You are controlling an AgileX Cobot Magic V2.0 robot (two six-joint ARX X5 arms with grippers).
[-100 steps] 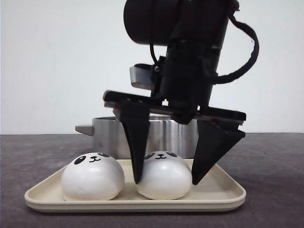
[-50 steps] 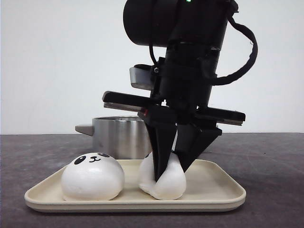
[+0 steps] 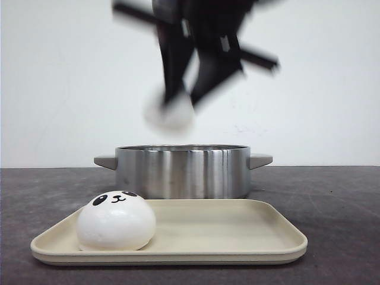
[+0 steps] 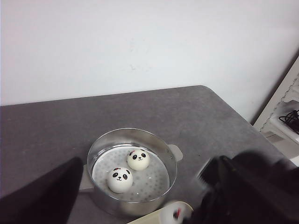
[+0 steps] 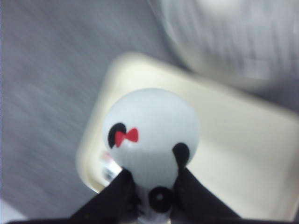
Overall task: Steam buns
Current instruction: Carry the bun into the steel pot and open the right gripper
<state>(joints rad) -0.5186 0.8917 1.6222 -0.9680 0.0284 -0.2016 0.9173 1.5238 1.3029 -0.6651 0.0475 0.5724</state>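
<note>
In the front view, the right gripper (image 3: 185, 98), blurred at top centre, grips 1 panda bun (image 3: 170, 116) above the steel steamer pot (image 3: 183, 171); another bun (image 3: 116, 221) sits lower left on the cream tray (image 3: 249, 237). The left wrist view shows 2 buns (image 4: 138, 160) inside the pot, mid-frame; whether the left gripper (image 4: 140, 205), along the bottom edge, is open or closed I cannot tell. In the right wrist view, the gripped bun fills the centre.

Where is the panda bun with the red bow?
The bow bun is up in the air, pinched in the right gripper, above the tray near the pot.

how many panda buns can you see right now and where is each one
4. Two sit in the pot: bun and bun. One bun is on the tray. One bun is held up in the right pincer. None seem hidden.
</note>
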